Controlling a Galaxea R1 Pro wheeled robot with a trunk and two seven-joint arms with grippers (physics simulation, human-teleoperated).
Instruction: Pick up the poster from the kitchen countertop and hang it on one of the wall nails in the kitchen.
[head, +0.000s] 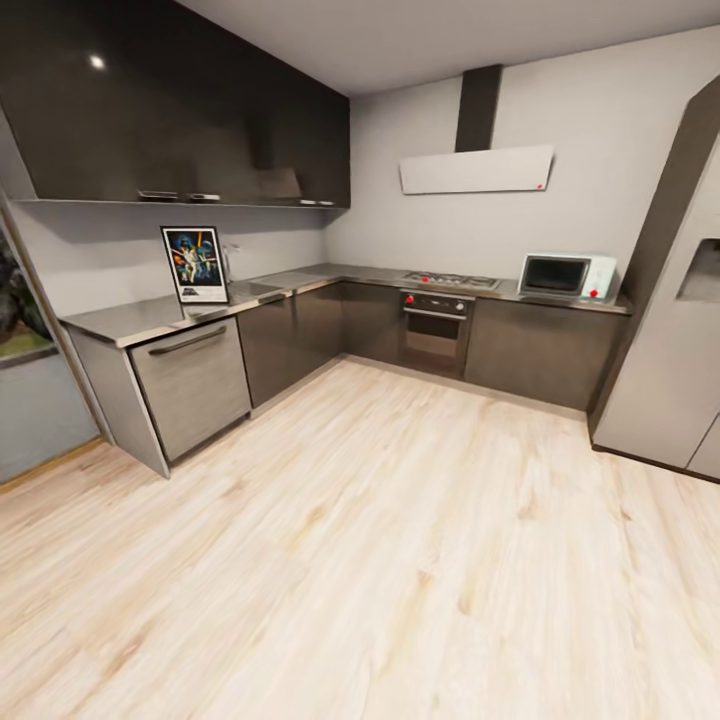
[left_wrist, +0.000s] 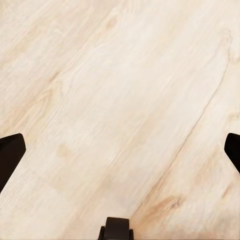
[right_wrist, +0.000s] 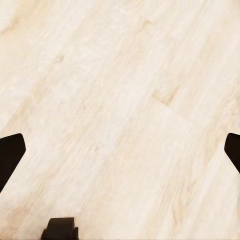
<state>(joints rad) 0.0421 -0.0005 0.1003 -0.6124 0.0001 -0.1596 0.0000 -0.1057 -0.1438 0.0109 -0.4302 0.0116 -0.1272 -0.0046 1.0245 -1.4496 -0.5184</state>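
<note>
A modern kitchen opens ahead: pale plank floor (head: 400, 560), dark upper cabinets, a grey L-shaped kitchen countertop (head: 150, 318) running along the left wall and round the corner to a hob, an oven (head: 436, 330) and a small white microwave (head: 567, 275), with a tall fridge (head: 670, 340) at the right. The poster (head: 195, 264) stands upright on the countertop's left run, near that run's free end and well short of the sink corner, apparently leaning back against the pale wall. No wall nail can be made out; any would be too small to tell here.

The left gripper (left_wrist: 120, 150) and the right gripper (right_wrist: 120, 150) both point down at bare floor, their dark fingertips (left_wrist: 10, 152) (right_wrist: 10, 155) spread wide at the sides of each wrist view, released and holding nothing.

The robot is well apart from the countertop, so the approach is not yet done. The poster looks a stiff, light framed panel, likely smooth and easy to tip. The surest hold is probably across a side edge of the black frame, above mid-height.
</note>
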